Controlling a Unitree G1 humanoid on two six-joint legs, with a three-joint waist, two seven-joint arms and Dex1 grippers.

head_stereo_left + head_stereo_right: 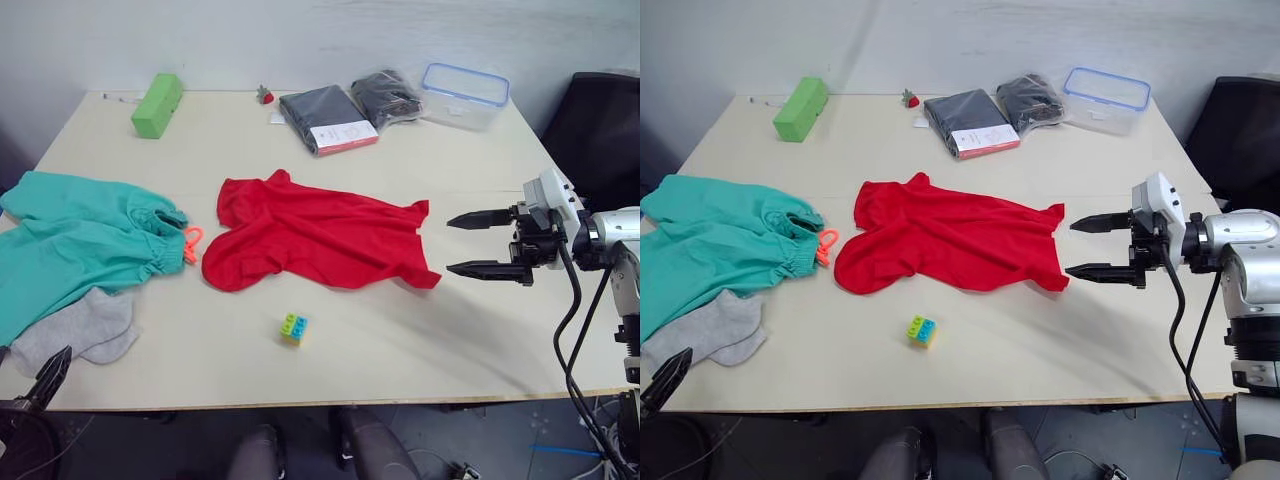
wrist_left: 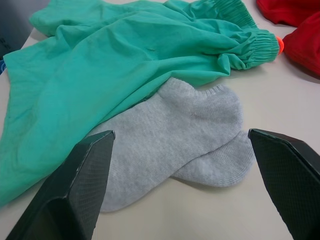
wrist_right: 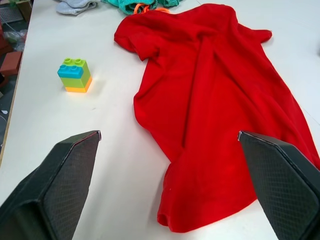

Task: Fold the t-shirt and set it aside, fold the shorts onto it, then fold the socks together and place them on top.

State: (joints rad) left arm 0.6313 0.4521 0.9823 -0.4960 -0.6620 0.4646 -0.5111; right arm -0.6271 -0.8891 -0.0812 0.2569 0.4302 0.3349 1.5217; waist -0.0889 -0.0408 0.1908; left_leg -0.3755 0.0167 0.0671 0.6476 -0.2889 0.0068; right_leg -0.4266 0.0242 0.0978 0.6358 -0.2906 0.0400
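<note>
At the middle of the pale bench [image 1: 420,340], the red t-shirt [image 1: 320,235] lies crumpled and unfolded, its long axis running from roughly 10 o'clock to 4 o'clock across the head view, with one lower corner reaching toward the right claw [image 1: 466,244]. That claw hangs just off the corner at 3 o'clock of the shirt, fingers spread wide and pointing toward 9 o'clock, holding nothing; it is by far the nearer arm for the first fold, and the shirt lies straight ahead of it along its own reach. At 9 o'clock of the shirt, the teal shorts [image 1: 70,240] sprawl over the bench's left edge, partly cut off by the frame, their orange drawstring [image 1: 192,243] near the shirt's sleeve. Beneath the shorts' lower hem, the grey socks [image 1: 85,330] lie one over the other, part tucked under the teal cloth. The left claw [image 2: 180,185] hovers over the socks, likewise spread and empty. At 6 o'clock of the shirt stands a small stacked toy block [image 1: 294,328], apart from the cloth. The shirt's neck opening and label cannot be made out among the folds.
</note>
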